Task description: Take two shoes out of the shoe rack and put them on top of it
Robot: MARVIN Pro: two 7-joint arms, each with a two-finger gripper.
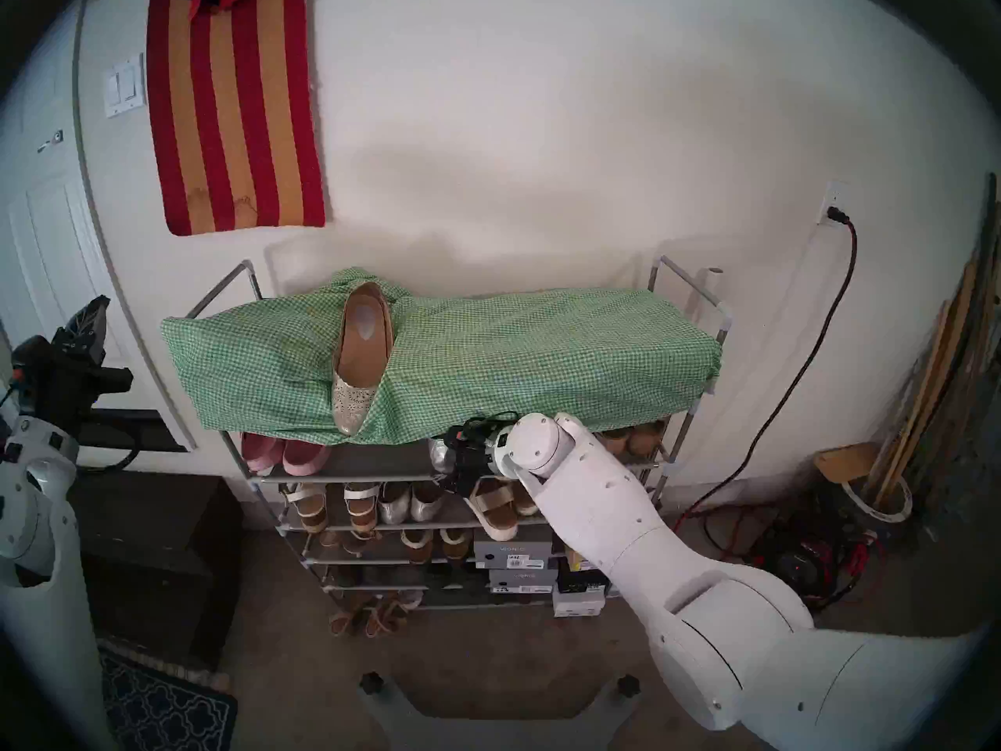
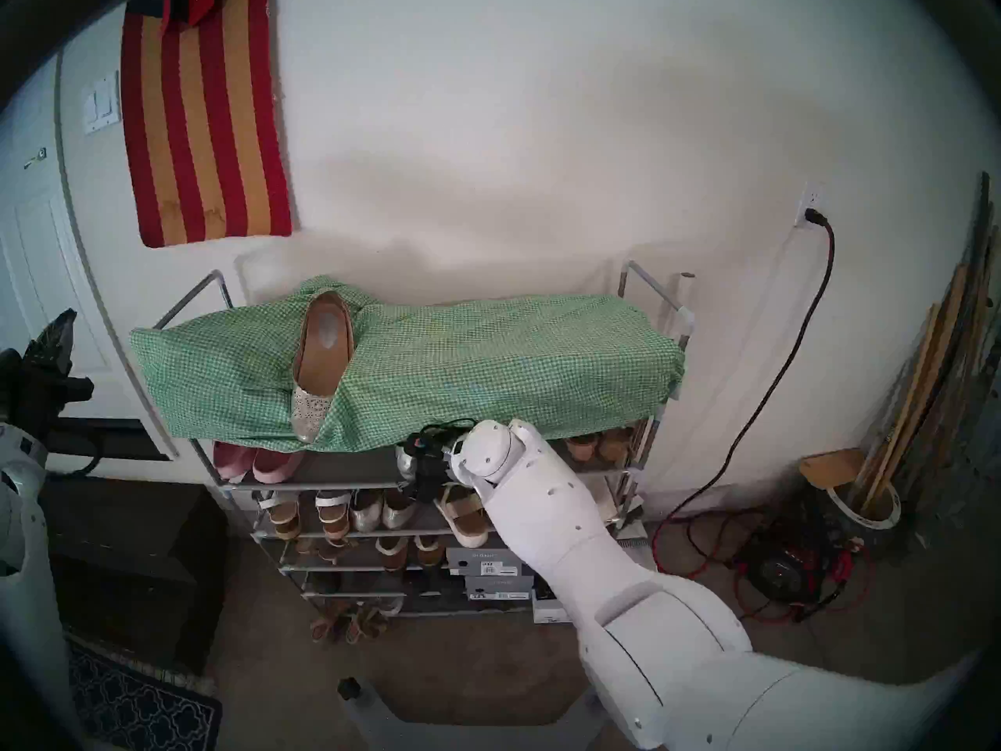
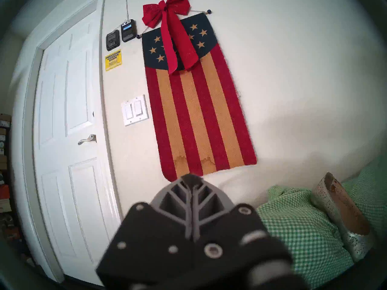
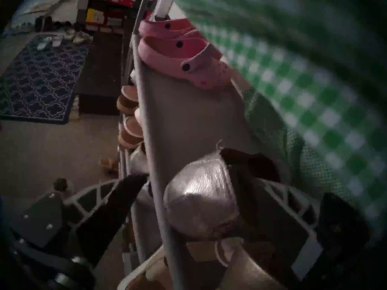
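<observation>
We recorded the tall rack of thin grey metal tubes (image 1: 658, 465) with a green-and-white checked cloth (image 1: 541, 354) draped over its top tier. On that cloth, toward the rack's left end, lay one perforated silver ballet flat with a tan insole (image 1: 362, 354), heel toward the wall and toe at the rack's front edge.

On the tier directly beneath the cloth we found the second silver flat (image 4: 201, 197), its smooth toe cap just behind the rack's front tube (image 4: 155, 178). The right gripper (image 4: 209, 199) reached in under the cloth's front edge; its two fingers stood spread wide, one outside the front tube and one beyond the shoe, so that the toe cap lay between them. We could not tell whether either finger touched it. A pair of pink clogs (image 4: 178, 51) sat at the far end of the same tier.

The left gripper (image 3: 191, 191), fingers pressed together and empty, was held beyond the rack's left end, pointing at the wall, well apart from the shoe on top.
</observation>
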